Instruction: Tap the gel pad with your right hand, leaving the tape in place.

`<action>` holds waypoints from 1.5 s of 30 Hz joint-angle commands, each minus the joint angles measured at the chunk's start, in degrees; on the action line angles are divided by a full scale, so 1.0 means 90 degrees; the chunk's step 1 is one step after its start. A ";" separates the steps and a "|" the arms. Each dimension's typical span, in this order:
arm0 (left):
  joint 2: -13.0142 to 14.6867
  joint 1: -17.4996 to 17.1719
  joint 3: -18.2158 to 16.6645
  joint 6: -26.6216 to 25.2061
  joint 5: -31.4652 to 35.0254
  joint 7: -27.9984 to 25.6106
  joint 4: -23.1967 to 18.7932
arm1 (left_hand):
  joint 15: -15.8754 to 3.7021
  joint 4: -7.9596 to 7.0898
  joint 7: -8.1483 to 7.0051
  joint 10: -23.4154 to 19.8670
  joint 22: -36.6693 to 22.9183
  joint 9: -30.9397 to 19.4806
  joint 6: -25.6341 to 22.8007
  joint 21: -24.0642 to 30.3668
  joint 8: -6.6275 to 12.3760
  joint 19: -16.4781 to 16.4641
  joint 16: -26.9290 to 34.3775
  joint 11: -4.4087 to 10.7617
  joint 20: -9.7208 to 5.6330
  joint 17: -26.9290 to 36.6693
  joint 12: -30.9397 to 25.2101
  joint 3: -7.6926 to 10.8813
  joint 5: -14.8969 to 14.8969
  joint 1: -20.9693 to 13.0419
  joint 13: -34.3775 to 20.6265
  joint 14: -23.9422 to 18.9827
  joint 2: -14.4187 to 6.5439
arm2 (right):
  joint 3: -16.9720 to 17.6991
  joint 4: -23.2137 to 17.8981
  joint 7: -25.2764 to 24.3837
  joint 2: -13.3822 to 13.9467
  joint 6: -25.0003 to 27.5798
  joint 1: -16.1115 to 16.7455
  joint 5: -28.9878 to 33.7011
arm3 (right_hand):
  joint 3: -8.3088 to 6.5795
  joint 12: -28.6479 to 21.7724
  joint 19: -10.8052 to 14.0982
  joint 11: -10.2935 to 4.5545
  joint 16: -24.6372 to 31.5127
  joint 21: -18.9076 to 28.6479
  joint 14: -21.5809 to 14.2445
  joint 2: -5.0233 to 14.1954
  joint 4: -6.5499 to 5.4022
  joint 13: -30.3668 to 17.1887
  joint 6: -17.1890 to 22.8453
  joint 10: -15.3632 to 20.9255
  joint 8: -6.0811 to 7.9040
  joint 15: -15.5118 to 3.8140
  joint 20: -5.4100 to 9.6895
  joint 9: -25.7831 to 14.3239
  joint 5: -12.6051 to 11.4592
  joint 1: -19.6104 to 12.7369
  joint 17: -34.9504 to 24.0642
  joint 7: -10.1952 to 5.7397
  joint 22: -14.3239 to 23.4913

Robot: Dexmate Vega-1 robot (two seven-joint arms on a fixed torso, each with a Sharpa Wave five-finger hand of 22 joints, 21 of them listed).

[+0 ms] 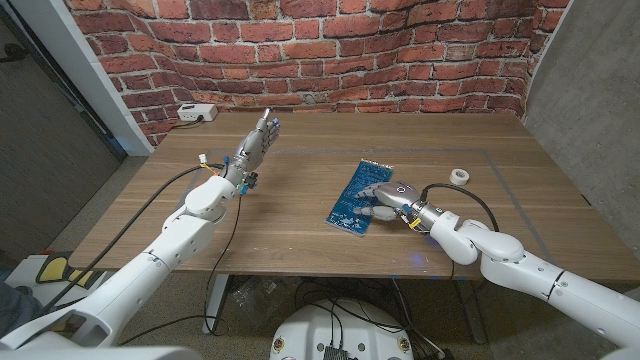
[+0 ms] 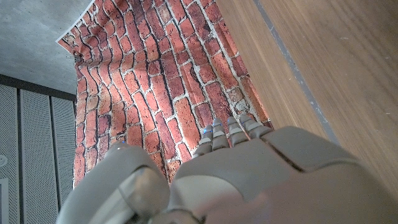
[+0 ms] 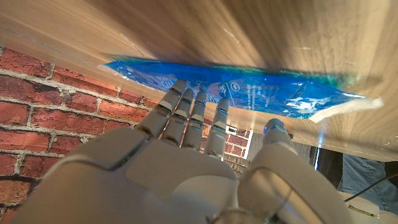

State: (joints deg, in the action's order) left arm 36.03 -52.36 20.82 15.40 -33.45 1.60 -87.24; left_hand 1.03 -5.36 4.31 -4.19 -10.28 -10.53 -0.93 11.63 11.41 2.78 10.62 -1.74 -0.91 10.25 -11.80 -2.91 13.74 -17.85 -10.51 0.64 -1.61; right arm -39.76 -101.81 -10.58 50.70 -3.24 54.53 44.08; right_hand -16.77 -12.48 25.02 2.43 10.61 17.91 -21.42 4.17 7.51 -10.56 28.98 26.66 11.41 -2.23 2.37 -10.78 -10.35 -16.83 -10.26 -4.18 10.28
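Note:
A blue gel pad (image 1: 357, 195) lies flat on the wooden table (image 1: 300, 235), near its middle. My right hand (image 1: 385, 199) rests over the pad's right side with its fingers spread and touching the blue surface; it holds nothing. From the right wrist camera the fingers (image 3: 193, 115) reach onto the gel pad (image 3: 261, 90). A small white roll of tape (image 1: 459, 174) sits on the table to the right of the pad, apart from the hand. My left hand (image 1: 255, 147) is raised over the table's left part, fingers straight and together, holding nothing.
A white box with a cable (image 1: 197, 112) sits at the table's far left corner. A brick wall (image 1: 330, 50) stands behind the table. A thin marked line (image 1: 440, 152) runs across the tabletop beyond the pad.

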 commanded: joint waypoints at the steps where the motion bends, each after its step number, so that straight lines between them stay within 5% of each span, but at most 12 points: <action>1: -0.0007 -0.0034 -0.0030 0.0051 -0.0025 -0.0015 0.0045 | -0.0008 -0.0028 0.0011 -0.0017 -0.0006 -0.0010 -0.0006 -0.0011 -0.0014 0.0035 0.0014 0.0037 0.0057 0.0015 0.0013 -0.0033 -0.0023 -0.0008 -0.0023 -0.0036 -0.0031 | -0.0068 0.0052 0.0208 -0.0036 0.0105 -0.0049 -0.0072 | -0.0034 -0.0023 0.0039 -0.0019 0.0014 -0.0016 -0.0030 0.0042 -0.0025 -0.0017 0.0070 0.0040 0.0050 0.0022 0.0106 -0.0037 0.0001 0.0037 -0.0029 0.0003 0.0031; 29: -0.0021 0.0101 0.0013 -0.0012 -0.0047 0.0088 0.0192 | -0.0022 -0.0032 0.0003 -0.0016 -0.0008 -0.0010 -0.0013 -0.0018 -0.0015 0.0062 0.0010 0.0061 0.0086 0.0016 0.0018 -0.0065 -0.0026 -0.0017 -0.0023 -0.0032 -0.0048 | -0.0299 0.0348 0.0526 -0.0174 0.0175 -0.0245 -0.0259 | -0.0059 -0.0060 0.0208 -0.0020 0.0044 -0.0011 -0.0173 0.0059 -0.0014 -0.0018 0.0250 0.0184 0.0084 -0.0018 0.0136 -0.0039 0.0001 0.0033 -0.0026 0.0042 0.0033; 36: -0.0027 0.0139 0.0052 -0.0046 -0.0051 0.0144 0.0228 | -0.0025 -0.0033 0.0003 -0.0017 -0.0009 -0.0010 -0.0019 -0.0019 -0.0014 0.0069 0.0007 0.0066 0.0095 0.0016 0.0019 -0.0075 -0.0026 -0.0019 -0.0023 -0.0027 -0.0052 | -0.0323 0.0315 0.0672 -0.0166 0.0263 -0.0267 -0.0293 | -0.0076 -0.0180 0.0531 -0.0103 0.0122 0.0039 -0.0557 0.0080 -0.0024 -0.0019 0.0784 0.0596 0.0220 -0.0113 0.0215 -0.0047 0.0009 0.0061 -0.0026 0.0123 0.0035; 45: -0.0017 0.0117 0.0045 -0.0038 -0.0035 0.0109 0.0188 | -0.0029 -0.0034 -0.0001 -0.0018 -0.0009 -0.0010 -0.0027 -0.0021 -0.0012 0.0079 0.0008 0.0052 0.0096 0.0017 0.0020 -0.0085 -0.0027 -0.0021 -0.0024 -0.0030 -0.0057 | -0.0339 0.0310 0.0662 -0.0161 0.0254 -0.0280 -0.0317 | -0.0082 -0.0190 0.0578 -0.0117 0.0120 0.0042 -0.0605 0.0087 -0.0025 -0.0019 0.0802 0.0650 0.0208 -0.0092 0.0217 -0.0048 0.0009 0.0064 -0.0026 0.0127 0.0036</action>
State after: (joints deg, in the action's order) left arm 35.85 -51.28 21.16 15.19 -33.84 2.65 -85.39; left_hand 0.81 -5.53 4.31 -4.21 -10.26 -10.52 -0.92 11.64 11.41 3.30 10.62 -1.29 -0.40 10.25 -11.80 -3.56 13.74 -18.03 -10.51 0.42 -1.79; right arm -42.44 -99.10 -5.25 49.24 -1.19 52.23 41.52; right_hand -17.08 -14.09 29.56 1.31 11.27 18.02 -26.13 4.70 7.18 -10.51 35.64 31.90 12.99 -2.64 2.57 -11.09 -10.35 -16.30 -10.25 -3.05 10.30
